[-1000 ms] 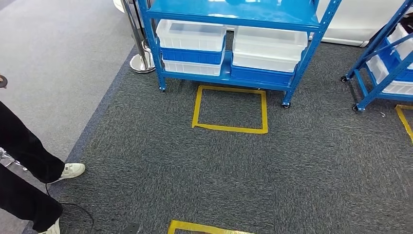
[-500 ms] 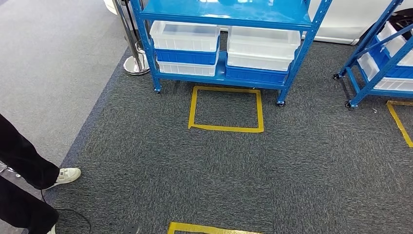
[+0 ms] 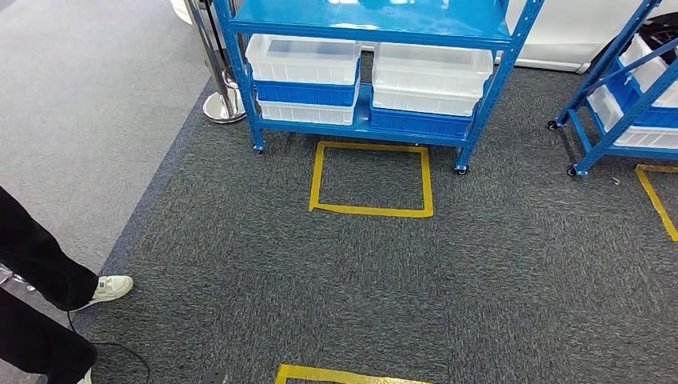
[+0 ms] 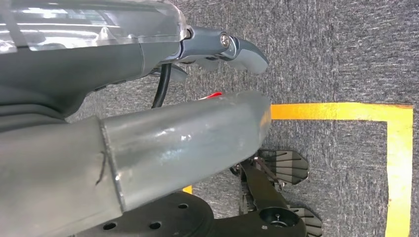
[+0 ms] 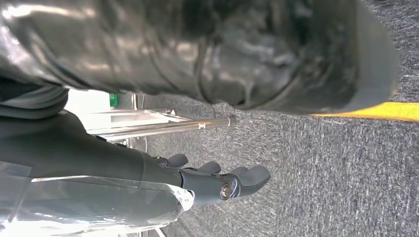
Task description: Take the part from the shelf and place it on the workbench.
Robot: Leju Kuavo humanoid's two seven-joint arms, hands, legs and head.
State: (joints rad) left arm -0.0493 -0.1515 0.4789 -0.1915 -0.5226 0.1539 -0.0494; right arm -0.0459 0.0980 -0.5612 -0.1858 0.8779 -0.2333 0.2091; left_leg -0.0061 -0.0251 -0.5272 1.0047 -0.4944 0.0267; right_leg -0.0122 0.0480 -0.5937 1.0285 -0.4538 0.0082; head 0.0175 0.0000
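Carpet (image 3: 496,288): dark grey floor is stretching toward the shelf; a person's legs (image 3: 36,272) and a cable are standing at the left edge, so a straight line ahead is being advised, by judgement.
Shelf (image 3: 364,128): blue wheeled rack is standing ahead, well apart from the robot; a second blue rack (image 3: 624,88) is being seen off to the right.
Floor mark (image 3: 370,178): yellow taped square is lying just in front of the shelf; it is being read as the stopping spot, and a squared-up stop inside it is being recommended.
Bins (image 3: 304,58): white and blue bins are being stacked on the lower level.
Part: it cannot be told which bin is holding it; contents are not being made out.
Left hand (image 4: 232,49): nothing is being held, fingers hanging loose over the carpet.
Right hand (image 5: 222,182): nothing is being held, fingers slightly curled and apart.
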